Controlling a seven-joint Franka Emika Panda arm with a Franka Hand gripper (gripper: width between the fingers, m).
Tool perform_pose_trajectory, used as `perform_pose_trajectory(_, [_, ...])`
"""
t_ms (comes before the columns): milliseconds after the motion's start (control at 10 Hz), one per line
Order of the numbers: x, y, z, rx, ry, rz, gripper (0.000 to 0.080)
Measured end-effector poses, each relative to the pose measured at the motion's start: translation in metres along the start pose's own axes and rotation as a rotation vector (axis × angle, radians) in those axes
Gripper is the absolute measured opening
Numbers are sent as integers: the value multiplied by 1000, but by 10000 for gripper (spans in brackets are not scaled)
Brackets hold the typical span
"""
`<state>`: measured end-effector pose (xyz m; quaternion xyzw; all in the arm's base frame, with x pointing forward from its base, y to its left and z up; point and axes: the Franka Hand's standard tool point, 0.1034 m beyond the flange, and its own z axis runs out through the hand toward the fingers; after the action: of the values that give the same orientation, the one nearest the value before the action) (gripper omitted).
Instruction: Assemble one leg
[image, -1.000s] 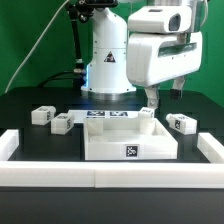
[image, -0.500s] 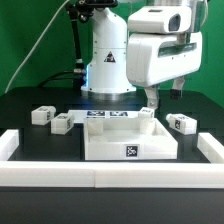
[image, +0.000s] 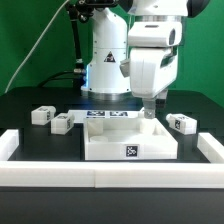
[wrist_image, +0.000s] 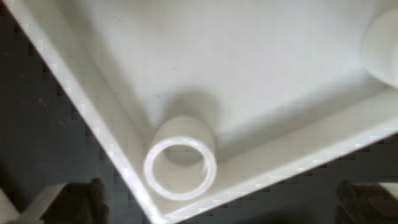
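An empty round socket stands in the far corner of the tabletop (image: 120, 146) on the exterior view's right. In the wrist view I look down on its open ring (wrist_image: 182, 166), set in the corner of the tabletop (wrist_image: 267, 70). My gripper (image: 149, 106) hangs near this socket. In the wrist view its dark fingers (wrist_image: 71, 203) are spread wide and hold nothing, so the gripper (wrist_image: 222, 208) is open. Four legs lie on the table: two on the left (image: 42, 115) (image: 62, 122), one behind this corner and one on the right (image: 180, 123).
The marker board (image: 105, 116) lies behind the tabletop, in front of the robot base (image: 105, 70). A low white rail runs along the front (image: 100, 176) and up both sides (image: 10, 145) (image: 212, 148).
The hand has turned about its vertical axis and now looks narrower in the exterior view. It still hangs near the empty socket. The legs and the other parts have not moved.
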<state>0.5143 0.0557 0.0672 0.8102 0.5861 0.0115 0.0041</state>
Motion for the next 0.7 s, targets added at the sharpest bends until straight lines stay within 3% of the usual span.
perform_pose_trajectory(600, [-6,-3,4,-5,-39,-135,650])
perform_pose_trajectory(700, [-11,-6,8,-15,-35,-276,650])
